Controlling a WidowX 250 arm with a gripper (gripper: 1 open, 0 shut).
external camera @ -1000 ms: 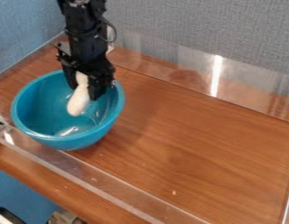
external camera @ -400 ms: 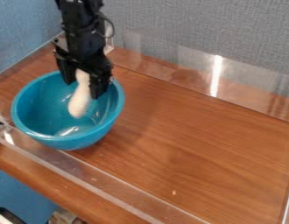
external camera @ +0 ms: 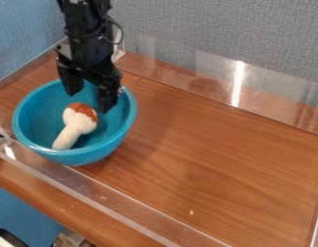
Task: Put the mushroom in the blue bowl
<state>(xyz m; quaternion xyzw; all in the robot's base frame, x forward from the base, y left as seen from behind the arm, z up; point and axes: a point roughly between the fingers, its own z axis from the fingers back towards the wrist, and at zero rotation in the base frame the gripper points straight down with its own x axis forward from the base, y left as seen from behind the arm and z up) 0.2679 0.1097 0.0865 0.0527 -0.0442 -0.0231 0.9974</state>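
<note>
The cream-white mushroom (external camera: 74,126) with its orange-brown cap end lies on its side inside the blue bowl (external camera: 33,142), touching nothing but the bowl. The bowl is large, round and teal-blue and stands at the left of the wooden table. My black gripper (external camera: 90,93) hangs straight down over the bowl's far rim, just above and behind the mushroom. Its fingers stand apart, open, with nothing between them.
The wooden tabletop (external camera: 213,154) stretches to the right of the bowl. Clear plastic walls (external camera: 239,82) run along the table's back and front edges. A blue-grey wall stands behind the arm.
The gripper has opened and let go of the mushroom, which dropped from between the fingers and now lies in the bowl. The arm itself shifted slightly to the left.
</note>
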